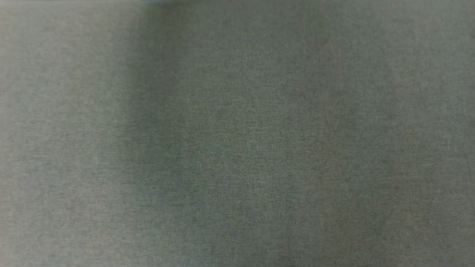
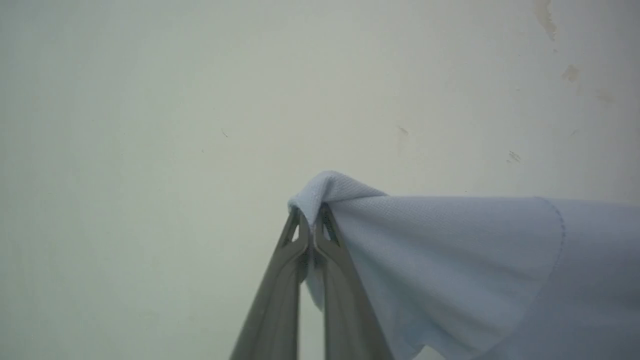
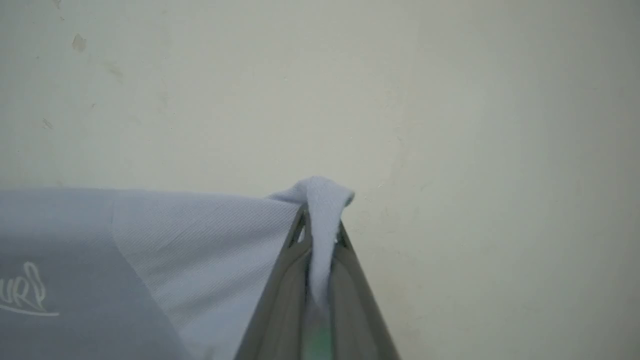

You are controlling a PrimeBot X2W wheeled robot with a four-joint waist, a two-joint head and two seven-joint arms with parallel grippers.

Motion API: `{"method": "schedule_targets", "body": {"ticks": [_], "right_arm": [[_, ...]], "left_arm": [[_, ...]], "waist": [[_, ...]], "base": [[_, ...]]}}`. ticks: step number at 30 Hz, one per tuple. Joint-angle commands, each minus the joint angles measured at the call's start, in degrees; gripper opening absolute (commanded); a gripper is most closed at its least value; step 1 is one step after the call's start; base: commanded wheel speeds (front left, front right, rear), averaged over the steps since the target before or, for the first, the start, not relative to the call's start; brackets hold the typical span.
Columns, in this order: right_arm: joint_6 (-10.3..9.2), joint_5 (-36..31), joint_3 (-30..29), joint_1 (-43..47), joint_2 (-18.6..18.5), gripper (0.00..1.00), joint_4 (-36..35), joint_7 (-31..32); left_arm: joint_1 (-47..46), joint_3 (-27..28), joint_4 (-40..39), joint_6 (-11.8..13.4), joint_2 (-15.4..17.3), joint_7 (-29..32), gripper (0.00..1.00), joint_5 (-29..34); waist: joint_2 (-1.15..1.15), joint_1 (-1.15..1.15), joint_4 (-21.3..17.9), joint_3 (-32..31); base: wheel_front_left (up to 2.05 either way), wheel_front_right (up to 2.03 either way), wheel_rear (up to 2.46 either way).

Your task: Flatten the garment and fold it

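Observation:
The garment, a light blue knit shirt, hangs stretched between my two grippers. In the left wrist view my left gripper is shut on a bunched corner of it, and the cloth spreads away to the right with a stitched seam curving down. My right gripper is shut on another bunched bit of the garment, which runs off to the left. A white cursive logo shows on the darker panel at the lower left there.
Behind the cloth in both wrist views is a pale, off-white surface with a few small stains. The head view looks onto a grey woven surface, darker in its middle band.

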Motion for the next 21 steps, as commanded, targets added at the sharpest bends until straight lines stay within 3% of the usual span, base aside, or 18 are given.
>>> {"method": "schedule_targets", "body": {"ticks": [1,13,21], "right_arm": [[-0.13,0.43,0.19,-0.57,-0.14,0.0,0.51,-0.53],[-0.13,9.95,13.28,3.04,0.71,0.0,9.9,-4.02],[-0.13,22.72,20.72,21.73,-3.33,0.0,2.15,-4.34]], "left_arm": [[-0.29,-0.02,0.69,-0.23,0.32,-0.5,0.0,0.29],[5.43,-2.39,11.49,-2.82,-2.89,-4.35,0.0,-3.14],[23.05,-3.14,7.4,-3.06,-4.64,-5.4,0.0,-8.26]], "waist": [[0.0,-0.02,-0.74,2.04],[0.0,-0.02,0.18,4.09],[0.0,-0.02,1.98,-4.35]], "base": [[0.0,0.0,0.0],[0.0,0.0,0.0],[0.0,0.0,0.0]]}}
